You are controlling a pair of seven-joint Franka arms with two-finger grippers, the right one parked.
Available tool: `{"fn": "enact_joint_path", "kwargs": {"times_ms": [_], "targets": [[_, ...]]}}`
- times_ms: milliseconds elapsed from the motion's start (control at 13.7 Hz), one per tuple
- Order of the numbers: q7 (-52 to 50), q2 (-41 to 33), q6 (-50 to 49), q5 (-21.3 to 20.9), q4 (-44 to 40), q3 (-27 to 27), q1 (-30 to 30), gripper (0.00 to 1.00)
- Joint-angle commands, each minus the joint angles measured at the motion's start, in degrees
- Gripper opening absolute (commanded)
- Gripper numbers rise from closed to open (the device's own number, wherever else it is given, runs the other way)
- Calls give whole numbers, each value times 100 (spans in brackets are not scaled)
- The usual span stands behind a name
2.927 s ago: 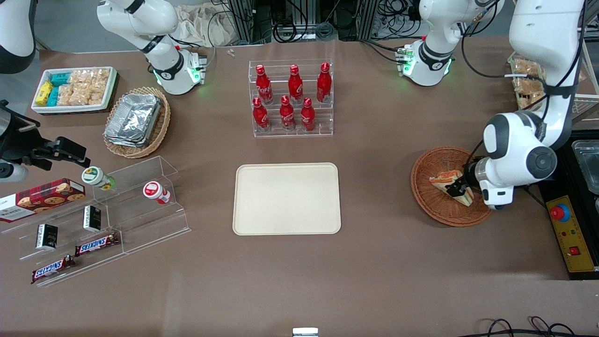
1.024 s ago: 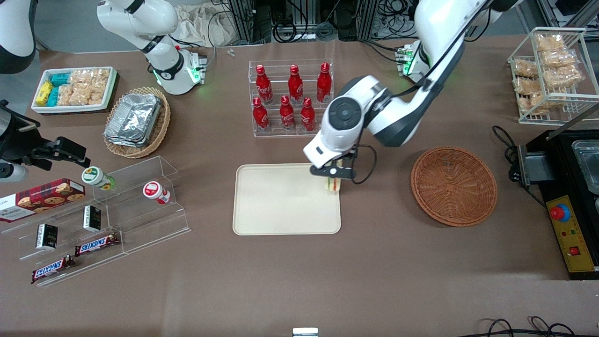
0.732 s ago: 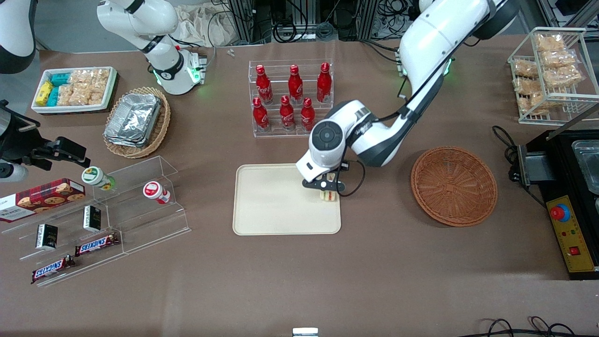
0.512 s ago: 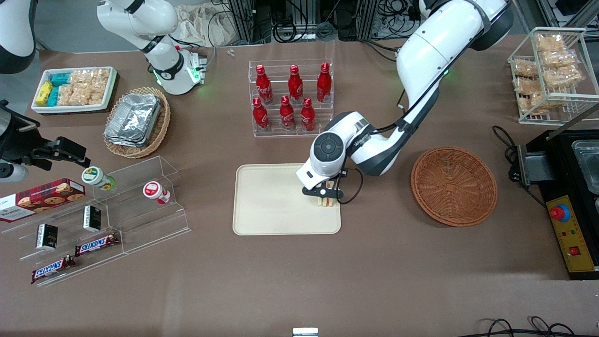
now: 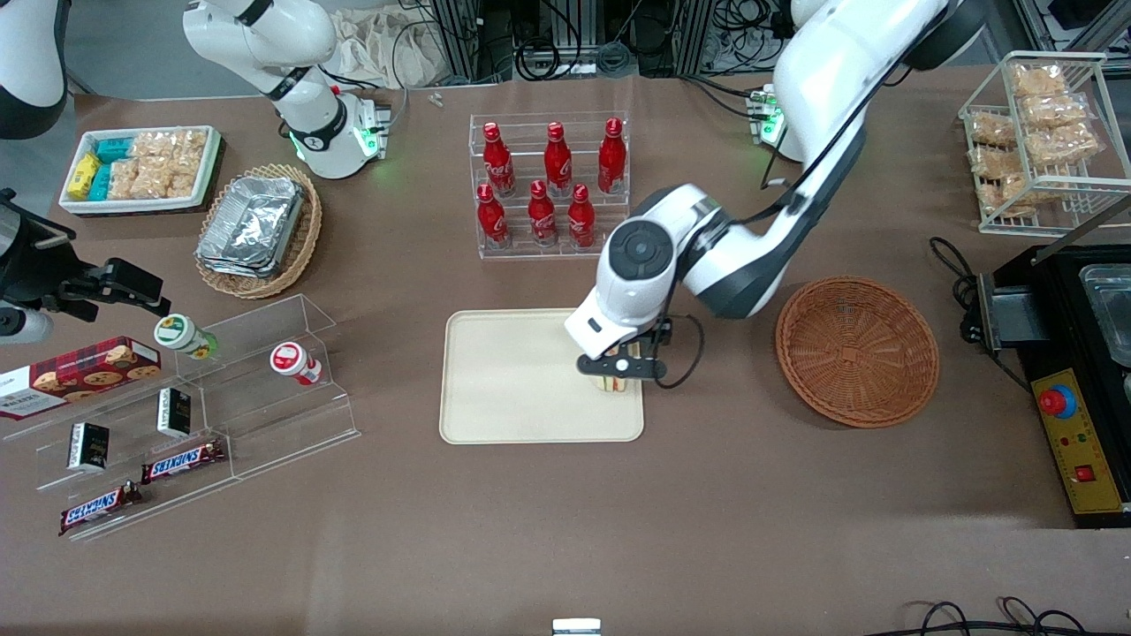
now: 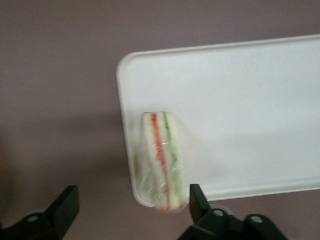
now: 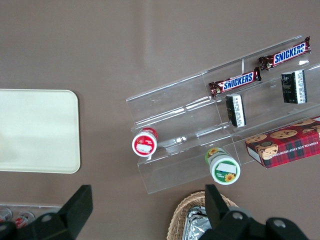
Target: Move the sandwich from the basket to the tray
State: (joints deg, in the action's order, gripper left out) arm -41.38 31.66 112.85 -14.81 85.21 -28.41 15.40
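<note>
I see a pale triangular wrapped sandwich [image 6: 163, 159] striped orange and green, on a cream plastic tray [image 5: 512, 389]; my black gripper [image 5: 620, 368] above; brown desk [image 5: 724, 512].

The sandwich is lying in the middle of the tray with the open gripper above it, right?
Not the middle. The sandwich lies at the tray's edge, by a corner, at the end toward the basket; the left wrist view shows it. The rest holds: the gripper is open above it.
</note>
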Motion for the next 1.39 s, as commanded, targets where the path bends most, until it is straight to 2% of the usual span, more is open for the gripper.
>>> {"fn": "enact_joint_path", "kwargs": {"times_ms": [0,220,512,585,805,878,1098,1317], "targets": [[85,-852,-743,-31,162,-33,-430,100],[533,-1398,-1246,442,101,-16,-861,100],[1482,-2259,-2475,1075,83,19,-1521,100],[1632,-2444,-2748,1094,92,141,-1557,100],[2656,-3076,-3364,1400,188,1508,-1146,100],[3027,-3252,-3470,1488,302,1809,-1136,100],[3224,-3509,-3480,1446,558,2076,-1136,100],[3224,-3317,-3436,1402,225,2067,-1136,100]]}}
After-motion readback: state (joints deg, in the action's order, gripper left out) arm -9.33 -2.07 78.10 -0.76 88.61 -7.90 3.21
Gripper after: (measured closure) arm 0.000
